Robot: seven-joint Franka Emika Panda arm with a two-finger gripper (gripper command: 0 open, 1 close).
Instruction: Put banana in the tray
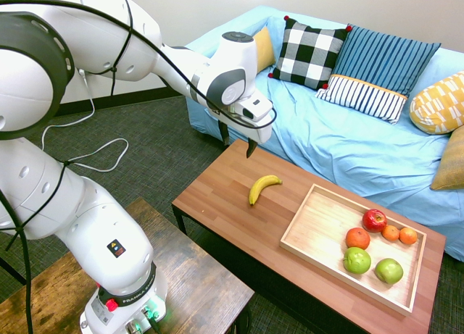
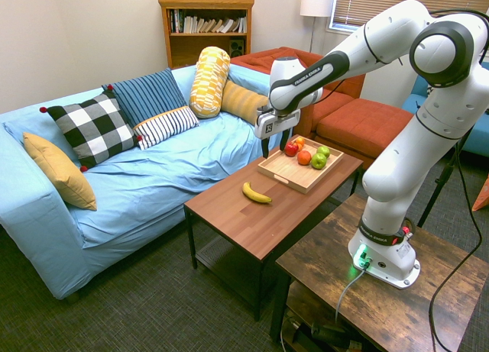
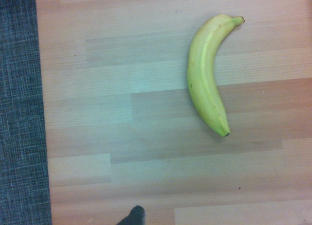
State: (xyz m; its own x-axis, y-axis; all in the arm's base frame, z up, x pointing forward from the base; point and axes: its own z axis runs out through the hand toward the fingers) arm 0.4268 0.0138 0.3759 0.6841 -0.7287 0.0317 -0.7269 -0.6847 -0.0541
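banana (image 1: 264, 189) on the table (image 1: 232, 196), claw (image 1: 237, 145) above
the claw hangs over the table, its two fingers wide apart with nothing between them. the banana lies curved on the wood, below the claw and not touching it, beside the tray (image 1: 297, 240) but outside it. the tray holds apples (image 1: 374, 220) and oranges (image 1: 357, 238).

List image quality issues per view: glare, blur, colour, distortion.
First exterior: pale sheen on the light-wood rectangular tray, small highlights on the green apples. Second exterior: green glow at the white arm's base. Wrist: curved yellow banana looks greener, soft bluish-white glare on the wood tabletop.
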